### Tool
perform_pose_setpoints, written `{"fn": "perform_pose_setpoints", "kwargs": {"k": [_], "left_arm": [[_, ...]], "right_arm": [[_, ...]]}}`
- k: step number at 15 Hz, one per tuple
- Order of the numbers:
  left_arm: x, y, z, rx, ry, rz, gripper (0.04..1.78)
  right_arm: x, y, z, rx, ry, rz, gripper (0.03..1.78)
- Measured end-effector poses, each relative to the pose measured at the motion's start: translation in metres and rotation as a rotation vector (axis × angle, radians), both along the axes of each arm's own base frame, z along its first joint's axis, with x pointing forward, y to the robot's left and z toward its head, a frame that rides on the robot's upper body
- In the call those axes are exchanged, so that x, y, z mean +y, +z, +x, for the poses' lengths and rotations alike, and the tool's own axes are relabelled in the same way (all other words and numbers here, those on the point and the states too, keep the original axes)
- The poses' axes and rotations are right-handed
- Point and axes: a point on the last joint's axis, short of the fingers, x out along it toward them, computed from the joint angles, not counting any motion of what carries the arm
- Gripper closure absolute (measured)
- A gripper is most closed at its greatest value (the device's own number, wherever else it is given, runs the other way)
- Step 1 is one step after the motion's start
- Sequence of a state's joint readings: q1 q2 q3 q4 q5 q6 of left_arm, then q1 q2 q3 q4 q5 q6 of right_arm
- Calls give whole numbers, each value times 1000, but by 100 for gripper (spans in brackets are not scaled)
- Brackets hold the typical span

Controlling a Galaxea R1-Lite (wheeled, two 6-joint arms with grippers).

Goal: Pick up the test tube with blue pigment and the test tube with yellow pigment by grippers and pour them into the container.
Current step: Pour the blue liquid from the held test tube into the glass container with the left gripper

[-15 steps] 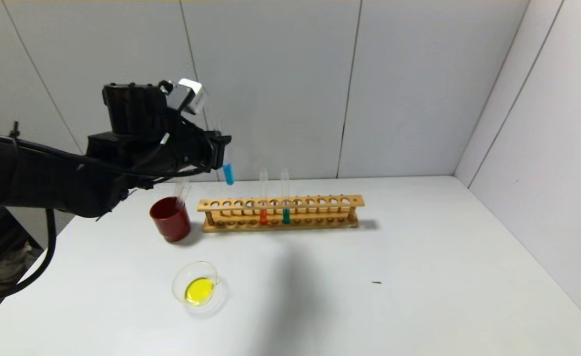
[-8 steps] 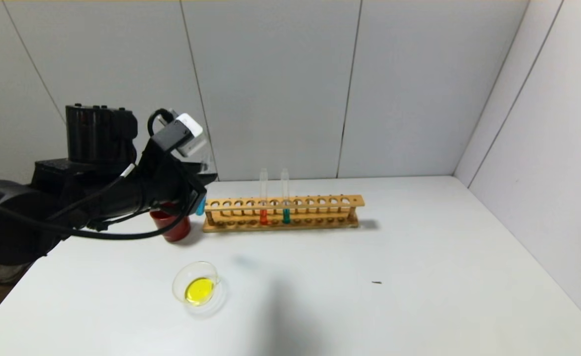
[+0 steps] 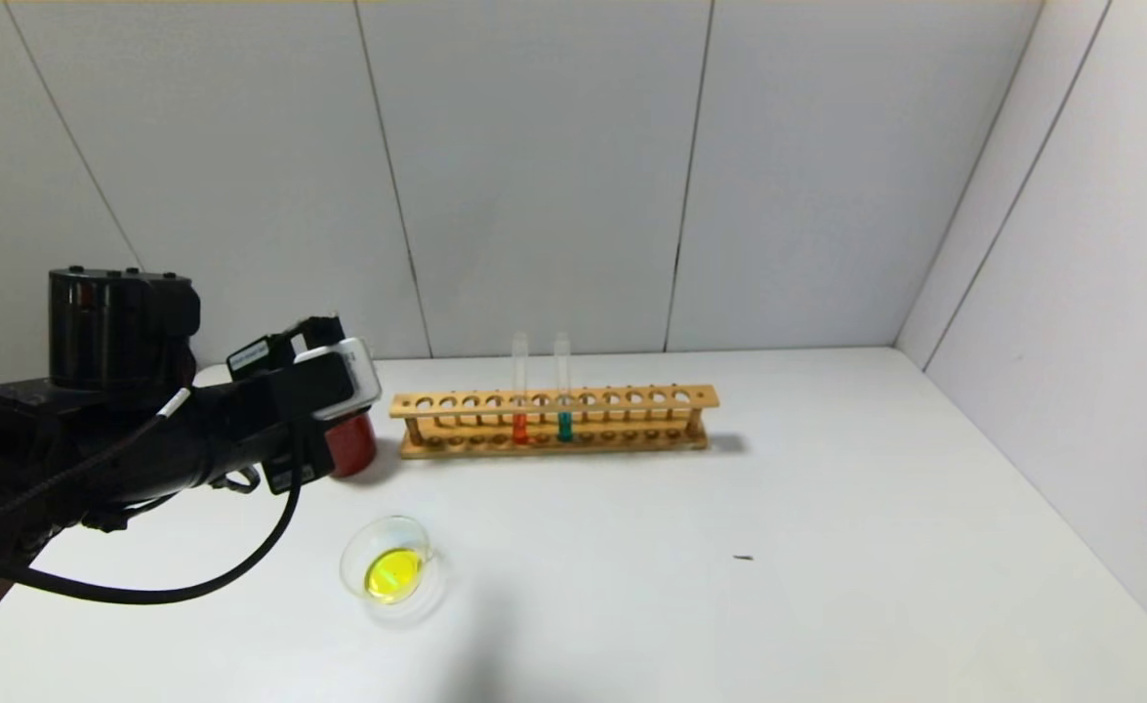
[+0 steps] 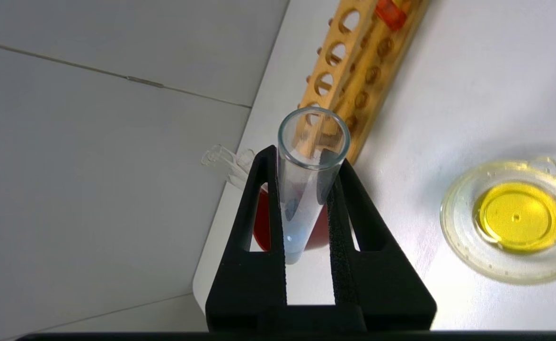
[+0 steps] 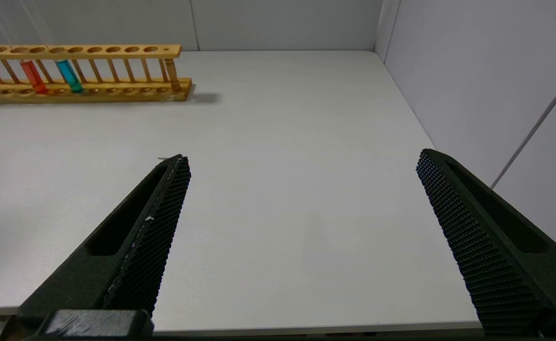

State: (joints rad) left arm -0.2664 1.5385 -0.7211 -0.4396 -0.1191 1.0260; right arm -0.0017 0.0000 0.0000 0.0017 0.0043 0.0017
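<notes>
On your left, the left gripper (image 4: 306,189) is clamped on the test tube with blue pigment (image 4: 306,189) up in front of the red cup (image 3: 350,444), mouth tipped up so nothing spills before it reaches the container (image 3: 392,568), already pooled yellow. Right of it the rack (image 3: 553,420) holds orange and teal tubes, and the right gripper (image 5: 301,199) hangs wide, spare

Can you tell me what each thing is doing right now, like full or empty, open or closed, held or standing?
Left claw: shut on the blue test tube.
Blue test tube: held, a little blue liquid at its bottom.
Glass dish: on the table, yellow liquid inside.
Red cup: upright, clear tubes leaning in it.
Orange tube: standing in the wooden rack.
Teal tube: standing in the rack.
Right claw: open, empty.
</notes>
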Motion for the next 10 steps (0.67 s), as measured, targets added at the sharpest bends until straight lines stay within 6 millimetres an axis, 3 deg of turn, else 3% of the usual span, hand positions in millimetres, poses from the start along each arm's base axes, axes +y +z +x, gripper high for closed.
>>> {"fn": "perform_pose_setpoints", "kwargs": {"k": [7,10], "left_arm": [[7,-30,-19,26,-90,233,151],[15,-33,-24,-9,-103,361,151]], "right_arm": [[0,0,0,0,0,0,6],[0,0,0,0,0,0,6]]}}
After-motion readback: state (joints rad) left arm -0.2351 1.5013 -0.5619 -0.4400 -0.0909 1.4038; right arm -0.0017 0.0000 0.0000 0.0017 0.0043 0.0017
